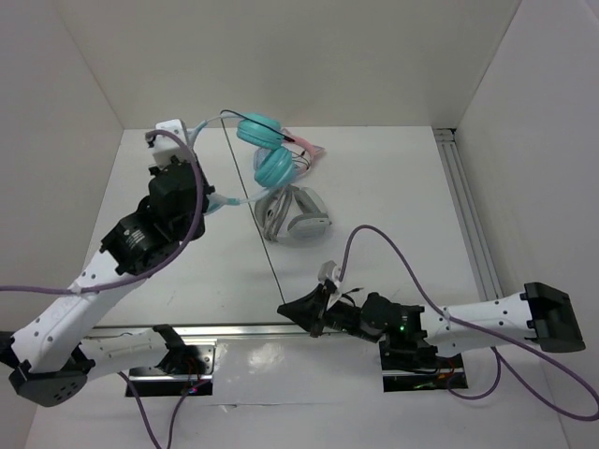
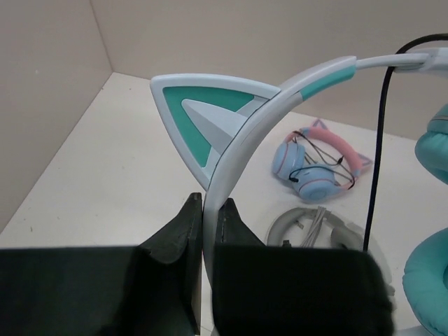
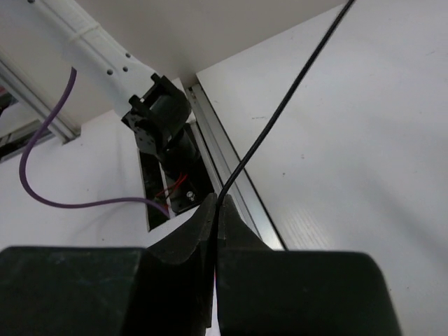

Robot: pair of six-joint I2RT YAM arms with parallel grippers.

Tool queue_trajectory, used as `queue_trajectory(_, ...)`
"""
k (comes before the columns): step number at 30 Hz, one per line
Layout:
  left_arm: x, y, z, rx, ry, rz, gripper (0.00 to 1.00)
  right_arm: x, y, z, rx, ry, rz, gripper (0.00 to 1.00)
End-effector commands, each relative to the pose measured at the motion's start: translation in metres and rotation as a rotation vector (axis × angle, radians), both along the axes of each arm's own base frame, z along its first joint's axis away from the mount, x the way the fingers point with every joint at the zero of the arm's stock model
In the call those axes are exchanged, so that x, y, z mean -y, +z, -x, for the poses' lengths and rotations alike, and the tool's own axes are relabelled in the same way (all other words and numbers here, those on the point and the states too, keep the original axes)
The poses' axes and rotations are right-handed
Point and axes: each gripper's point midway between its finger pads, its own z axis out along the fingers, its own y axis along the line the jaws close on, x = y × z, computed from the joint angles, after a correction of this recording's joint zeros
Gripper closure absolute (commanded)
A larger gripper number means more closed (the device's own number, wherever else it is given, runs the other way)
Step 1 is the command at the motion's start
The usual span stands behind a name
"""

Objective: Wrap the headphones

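- While the left tool (image 2: 203, 210) clamps the white headband (image 2: 245, 133) just below a cat ear (image 2: 203, 112), the headphones (image 1: 270, 150) hang lifted over the far part of the bench (image 1: 393, 196), above the grey-white headphones (image 1: 298, 217) and the blue-and-pink pair (image 2: 318, 164).
- At the near edge, the right tool (image 3: 215, 204) is pinched shut on the thin black cable (image 2: 373, 175) (apparently near its free end).
- The cable runs straight between them, then bends round the headband, so the winding itself looks begun.
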Motion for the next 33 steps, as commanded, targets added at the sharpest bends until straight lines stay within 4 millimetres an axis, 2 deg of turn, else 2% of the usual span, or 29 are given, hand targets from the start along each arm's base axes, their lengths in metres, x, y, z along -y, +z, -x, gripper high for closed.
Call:
queue_trajectory(1,0.004,0.018,-0.019,0.067,0.013,0.068,1.0,-0.003,-0.004,0.012,0.039,-0.015,0.096,1.0)
queue_trajectory(2,0.003,0.01,-0.027,0.047,0.015,0.054,1.0,-0.004,-0.001,0.017,0.039,-0.013,0.096,1.0)
queue_trajectory(3,0.009,-0.007,-0.036,0.012,0.01,0.048,1.0,-0.006,0.003,0.025,0.069,-0.011,0.108,1.0)
queue_trajectory(5,0.007,-0.029,-0.044,-0.037,0.018,0.023,1.0,-0.007,0.007,0.029,0.092,-0.021,0.128,1.0)
queue_trajectory(6,0.006,-0.043,-0.047,-0.067,0.03,0.011,1.0,-0.007,0.015,0.031,0.106,-0.039,0.142,1.0)
queue_trajectory(9,0.005,-0.068,-0.057,-0.126,0.045,-0.027,1.0,-0.005,0.028,0.03,0.142,-0.08,0.166,1.0)
queue_trajectory(11,0.003,-0.085,-0.06,-0.182,0.055,-0.066,1.0,-0.005,0.047,0.029,0.16,-0.097,0.174,1.0)
queue_trajectory(13,0.012,-0.08,-0.062,-0.197,0.022,-0.123,1.0,-0.001,0.052,0.02,0.199,-0.141,0.23,1.0)
queue_trajectory(14,0.016,-0.083,-0.061,-0.225,0.01,-0.152,1.0,-0.002,0.069,0.018,0.205,-0.161,0.221,1.0)
queue_trajectory(16,0.037,-0.091,-0.063,-0.277,-0.075,-0.218,1.0,0.007,0.079,0.005,0.262,-0.224,0.273,1.0)
queue_trajectory(17,0.039,-0.104,-0.055,-0.336,-0.09,-0.254,1.0,0.012,0.092,0.0,0.276,-0.251,0.263,1.0)
queue_trajectory(18,0.06,-0.11,-0.052,-0.354,-0.175,-0.279,1.0,0.017,0.099,-0.008,0.307,-0.28,0.275,1.0)
queue_trajectory(23,0.08,-0.159,-0.023,-0.497,-0.258,-0.497,1.0,0.046,0.144,-0.049,0.33,-0.352,0.206,1.0)
queue_trajectory(25,0.09,-0.175,-0.007,-0.57,-0.338,-0.541,1.0,0.054,0.149,-0.066,0.329,-0.392,0.223,1.0)
queue_trajectory(27,0.103,-0.187,0.012,-0.615,-0.427,-0.553,1.0,0.055,0.143,-0.081,0.339,-0.425,0.296,1.0)
queue_trajectory(28,0.107,-0.188,0.018,-0.621,-0.455,-0.544,1.0,0.059,0.144,-0.086,0.351,-0.439,0.316,1.0)
queue_trajectory(29,0.11,-0.191,0.025,-0.633,-0.487,-0.551,1.0,0.057,0.127,-0.09,0.362,-0.439,0.391,1.0)
queue_trajectory(30,0.11,-0.186,0.031,-0.62,-0.5,-0.539,1.0,0.057,0.131,-0.095,0.36,-0.45,0.404,1.0)
queue_trajectory(33,0.113,-0.186,0.054,-0.655,-0.557,-0.564,1.0,0.063,0.12,-0.114,0.381,-0.542,0.523,1.0)
